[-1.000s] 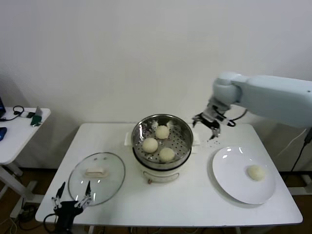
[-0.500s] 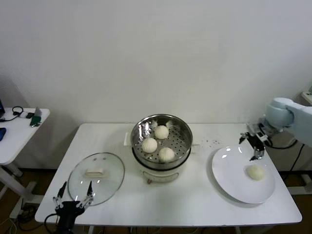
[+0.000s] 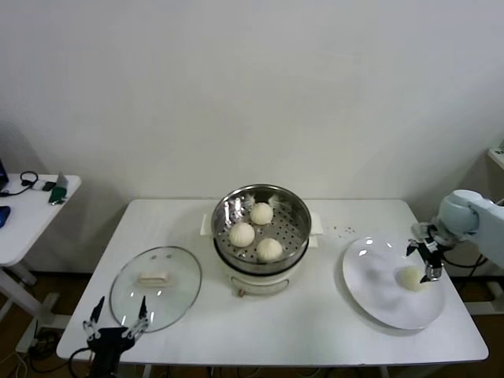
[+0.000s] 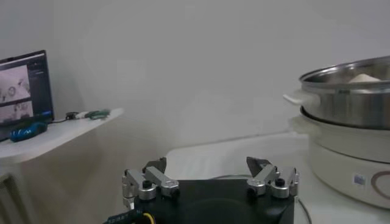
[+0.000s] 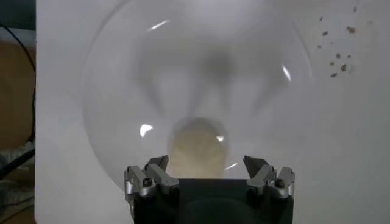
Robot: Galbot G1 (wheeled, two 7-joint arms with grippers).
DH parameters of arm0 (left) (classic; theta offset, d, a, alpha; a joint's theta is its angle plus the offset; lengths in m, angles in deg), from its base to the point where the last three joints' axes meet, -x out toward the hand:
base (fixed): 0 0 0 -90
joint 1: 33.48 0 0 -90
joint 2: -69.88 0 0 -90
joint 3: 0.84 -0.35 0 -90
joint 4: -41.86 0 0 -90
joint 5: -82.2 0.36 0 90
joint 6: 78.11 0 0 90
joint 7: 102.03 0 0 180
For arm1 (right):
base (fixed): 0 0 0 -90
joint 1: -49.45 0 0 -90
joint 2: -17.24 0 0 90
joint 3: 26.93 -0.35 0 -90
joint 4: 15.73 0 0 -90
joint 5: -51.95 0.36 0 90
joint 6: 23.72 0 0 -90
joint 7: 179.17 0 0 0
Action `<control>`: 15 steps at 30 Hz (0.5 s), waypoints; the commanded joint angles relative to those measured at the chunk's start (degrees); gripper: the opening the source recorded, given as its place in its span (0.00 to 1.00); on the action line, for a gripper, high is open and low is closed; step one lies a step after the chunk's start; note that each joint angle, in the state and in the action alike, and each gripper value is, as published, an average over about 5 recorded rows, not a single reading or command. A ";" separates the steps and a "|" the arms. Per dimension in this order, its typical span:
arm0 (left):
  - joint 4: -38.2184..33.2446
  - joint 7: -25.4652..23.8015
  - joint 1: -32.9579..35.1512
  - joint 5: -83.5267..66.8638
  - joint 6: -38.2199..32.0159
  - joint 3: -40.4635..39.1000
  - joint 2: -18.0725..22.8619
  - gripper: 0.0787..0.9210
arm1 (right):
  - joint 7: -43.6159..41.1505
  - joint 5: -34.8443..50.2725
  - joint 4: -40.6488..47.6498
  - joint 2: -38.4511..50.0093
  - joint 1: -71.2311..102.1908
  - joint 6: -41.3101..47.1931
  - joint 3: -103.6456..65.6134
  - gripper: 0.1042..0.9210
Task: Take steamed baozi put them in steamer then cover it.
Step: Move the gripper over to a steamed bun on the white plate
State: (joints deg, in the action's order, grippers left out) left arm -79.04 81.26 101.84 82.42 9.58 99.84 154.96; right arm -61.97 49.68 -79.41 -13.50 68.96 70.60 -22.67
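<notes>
Right gripper (image 3: 426, 260) jaws open above plated baozi (image 3: 411, 277), no legible writing

I see a plain, pale wall (image 3: 252, 87) filling the whole back of the room, evenly lit, with no strong shadows. In front of it stands a white rectangular table (image 3: 315, 323), its far edge close to the wall. Off its left edge, set apart, is a smaller white side table (image 3: 24, 216) carrying a dark cable and a few small devices; a lit screen (image 4: 23, 85) stands on it. Brown floor (image 3: 24, 315) shows beneath the side table.
</notes>
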 commanded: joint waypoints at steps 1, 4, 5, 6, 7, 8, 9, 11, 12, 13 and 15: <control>0.32 0.32 -0.05 0.97 0.20 0.04 0.17 0.88 | -0.41 -3.58 6.02 -1.89 6.82 -0.25 -6.08 0.88; 0.57 0.32 -0.14 1.07 0.19 -0.04 0.27 0.88 | -0.46 -3.98 6.75 -2.69 7.30 -0.48 -6.40 0.88; 0.62 0.31 -0.16 1.10 0.19 -0.07 0.29 0.88 | -0.49 -4.06 6.94 -2.95 7.42 -0.52 -6.49 0.88; 0.64 0.31 -0.18 1.14 0.20 -0.09 0.30 0.88 | -0.51 -4.13 7.10 -3.16 7.51 -0.55 -6.58 0.88; 0.64 0.31 -0.20 1.17 0.21 -0.11 0.30 0.88 | -0.54 -4.19 7.30 -3.43 7.61 -0.57 -6.68 0.88; 0.63 0.31 -0.21 1.20 0.23 -0.11 0.30 0.88 | -0.55 -4.22 7.49 -3.67 7.67 -0.57 -6.77 0.88; 0.61 0.32 -0.22 1.22 0.25 -0.11 0.30 0.88 | -0.58 -4.32 7.66 -3.88 7.71 -0.61 -6.83 0.88; 0.53 0.33 -0.24 1.25 0.29 -0.08 0.29 0.88 | -0.62 -4.48 7.99 -4.29 7.85 -0.67 -6.94 0.88; 0.51 0.33 -0.23 1.25 0.30 -0.07 0.29 0.88 | -0.63 -4.59 8.13 -4.45 7.94 -0.74 -6.99 0.88; 0.51 0.33 -0.22 1.25 0.31 -0.06 0.29 0.88 | -0.63 -4.69 8.26 -4.62 8.04 -0.80 -7.06 0.88; 0.52 0.34 -0.19 1.26 0.31 -0.04 0.29 0.88 | -0.64 -4.77 8.44 -4.92 8.23 -0.87 -7.22 0.88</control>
State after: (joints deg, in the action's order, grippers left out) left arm -78.54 81.49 101.59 83.46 9.83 99.76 155.23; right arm -62.49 46.01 -72.93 -17.20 75.35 69.88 -28.24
